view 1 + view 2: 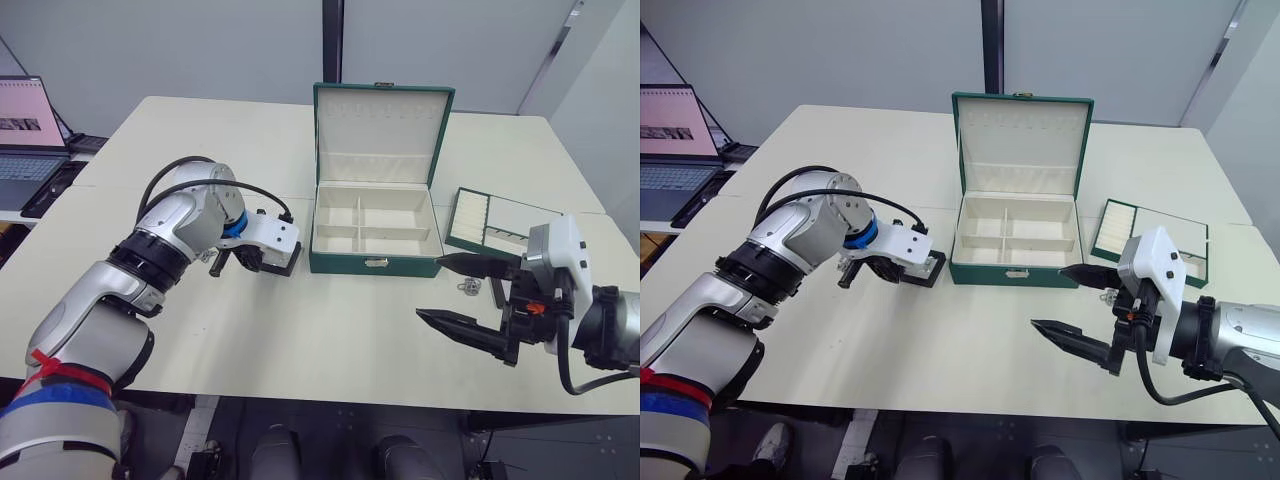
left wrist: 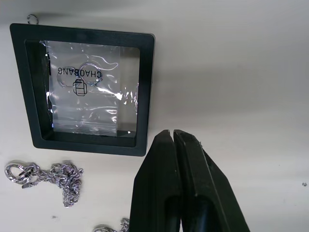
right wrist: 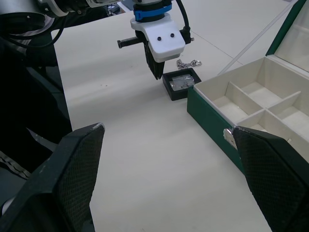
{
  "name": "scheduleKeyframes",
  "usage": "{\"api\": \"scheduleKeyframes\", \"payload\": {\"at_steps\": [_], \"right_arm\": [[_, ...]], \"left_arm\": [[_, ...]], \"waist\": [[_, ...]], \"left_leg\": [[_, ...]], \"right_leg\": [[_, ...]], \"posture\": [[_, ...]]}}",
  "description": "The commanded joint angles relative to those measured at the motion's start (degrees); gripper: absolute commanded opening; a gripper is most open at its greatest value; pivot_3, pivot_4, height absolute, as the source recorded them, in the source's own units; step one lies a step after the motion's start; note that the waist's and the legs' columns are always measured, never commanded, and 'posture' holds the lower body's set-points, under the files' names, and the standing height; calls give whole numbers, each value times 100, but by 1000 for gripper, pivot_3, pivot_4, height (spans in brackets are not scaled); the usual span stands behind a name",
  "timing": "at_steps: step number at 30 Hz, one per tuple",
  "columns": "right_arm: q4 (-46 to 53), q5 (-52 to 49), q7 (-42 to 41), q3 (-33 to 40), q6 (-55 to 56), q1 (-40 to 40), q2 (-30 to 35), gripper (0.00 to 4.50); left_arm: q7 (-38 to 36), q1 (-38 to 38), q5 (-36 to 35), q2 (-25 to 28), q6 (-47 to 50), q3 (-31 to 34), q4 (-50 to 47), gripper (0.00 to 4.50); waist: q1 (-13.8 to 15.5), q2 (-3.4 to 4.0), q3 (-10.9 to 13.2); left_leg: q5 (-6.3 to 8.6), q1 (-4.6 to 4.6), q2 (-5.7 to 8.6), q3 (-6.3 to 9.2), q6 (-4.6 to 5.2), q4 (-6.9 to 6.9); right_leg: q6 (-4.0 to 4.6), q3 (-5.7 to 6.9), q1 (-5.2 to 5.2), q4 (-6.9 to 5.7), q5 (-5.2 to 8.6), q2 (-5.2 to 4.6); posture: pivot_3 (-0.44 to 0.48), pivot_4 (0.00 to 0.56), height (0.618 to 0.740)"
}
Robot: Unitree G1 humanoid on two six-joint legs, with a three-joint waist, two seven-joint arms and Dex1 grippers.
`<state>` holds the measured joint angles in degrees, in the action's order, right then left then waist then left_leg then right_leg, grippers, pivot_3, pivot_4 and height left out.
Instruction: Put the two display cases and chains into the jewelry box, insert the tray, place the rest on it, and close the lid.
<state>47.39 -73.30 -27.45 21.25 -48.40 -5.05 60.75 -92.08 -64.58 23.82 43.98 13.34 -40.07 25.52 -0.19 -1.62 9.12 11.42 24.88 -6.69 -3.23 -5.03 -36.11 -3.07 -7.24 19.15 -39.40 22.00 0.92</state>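
Observation:
The jewelry box (image 1: 372,264) stands at mid table with its lid (image 1: 380,130) upright and its cream compartments bare. Left of it lies a display case (image 2: 87,87), a black frame around a clear window with a small plastic bag inside. My left gripper (image 2: 173,133) is shut with nothing in it, its tips just beside the case's edge. Silver chains (image 2: 46,176) lie on the table close to the case. The tray (image 1: 470,212) rests right of the box. Well apart from all of these, my right gripper (image 1: 430,287) hovers wide open in front of the tray.
A small metal piece (image 1: 468,288) lies on the table between the box's front corner and my right gripper. An open laptop (image 1: 25,130) stands on a side table at the far left. The near table edge runs just below my right arm.

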Motion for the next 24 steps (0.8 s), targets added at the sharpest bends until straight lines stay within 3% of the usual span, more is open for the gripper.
{"api": "scheduleKeyframes", "payload": {"at_steps": [1,5,8,11,24], "right_arm": [[154,-97,-2,232,86,34,74,4500],[179,-139,33,271,77,57,89,4500],[177,-151,41,277,81,62,104,4500],[179,-137,33,279,81,77,125,4500],[186,-110,41,284,100,82,139,4500]], "left_arm": [[-3,-45,91,1,-6,217,-68,20],[-37,-90,-135,5,21,238,-130,190],[-42,-156,-348,95,131,130,-221,852],[-42,-159,-306,11,207,260,-243,1803],[272,-274,143,-388,-293,213,462,1803]], "waist": [[0,0,0],[1,0,0],[0,0,0],[0,0,0],[-1,0,0]], "left_leg": [[0,0,0,0,0,0],[0,0,0,0,0,0],[0,0,0,0,0,0],[0,0,0,1,0,0],[0,0,0,1,0,-1]], "right_leg": [[0,0,0,0,0,0],[0,1,-1,0,0,0],[0,0,-1,0,0,0],[0,1,-1,-1,0,0],[0,1,-1,-1,0,0]], "posture": [[0,150,740],[0,150,740],[0,150,740],[0,150,740],[0,150,740]]}}
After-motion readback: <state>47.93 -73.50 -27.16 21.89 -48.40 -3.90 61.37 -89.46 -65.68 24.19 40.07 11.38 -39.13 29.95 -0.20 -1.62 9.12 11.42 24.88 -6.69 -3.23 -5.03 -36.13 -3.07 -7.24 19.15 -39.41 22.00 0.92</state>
